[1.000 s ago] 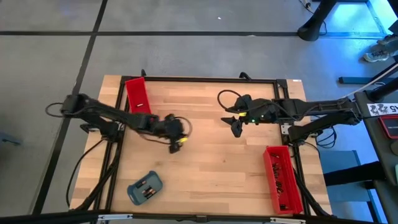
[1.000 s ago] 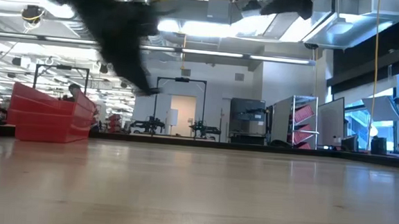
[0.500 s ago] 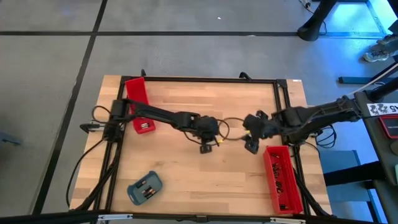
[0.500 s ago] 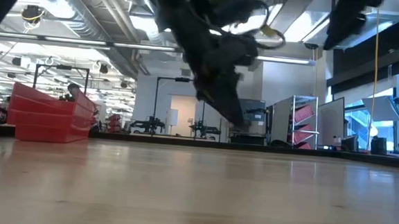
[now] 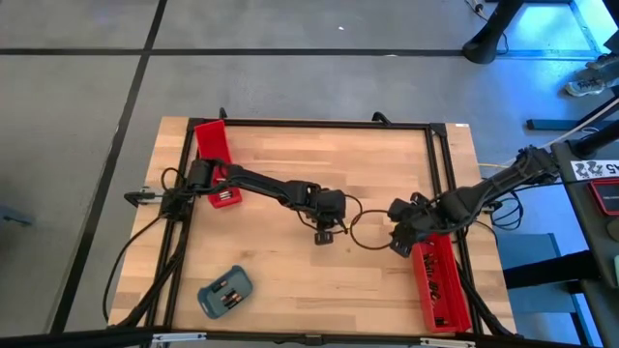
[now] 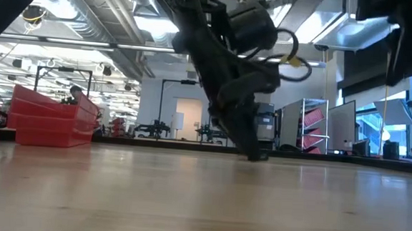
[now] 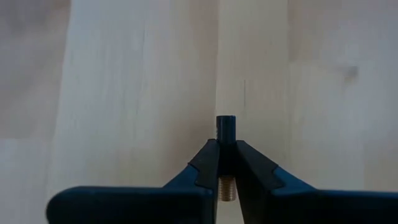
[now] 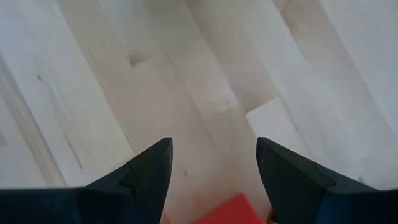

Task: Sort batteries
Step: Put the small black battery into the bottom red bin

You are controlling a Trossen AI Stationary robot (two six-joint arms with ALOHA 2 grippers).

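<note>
Your left gripper [image 7: 226, 146] sits low over the middle of the table [image 5: 290, 184], its two dark, wedge-shaped fingers [image 7: 208, 163] pinching a single battery [image 7: 226, 129]. In the left wrist view that battery is a small cylinder, dark at the end poking out past the fingertips and brassy at the end showing behind them; it lies in line with the fingers. From table height, the gripper tips reach down to, or almost to, the wood.

Your right gripper [image 8: 214, 163] hovers at the table's right side, just by the far end of the long red tray [image 5: 440, 280] that lies along that edge. Its fingers are spread wide with nothing between them; through the gap you see pale planks and a corner of red plastic.

More batteries [image 5: 224, 294] lie side by side in the small blue-grey tray with rounded corners [image 5: 207, 302] near the front left. A second red tray [image 5: 214, 147], a long rectangular bin, sits at the back left, with the left arm passing over its near end.

The tabletop is light, matte wood in long glued strips, framed by a thin black rail.
</note>
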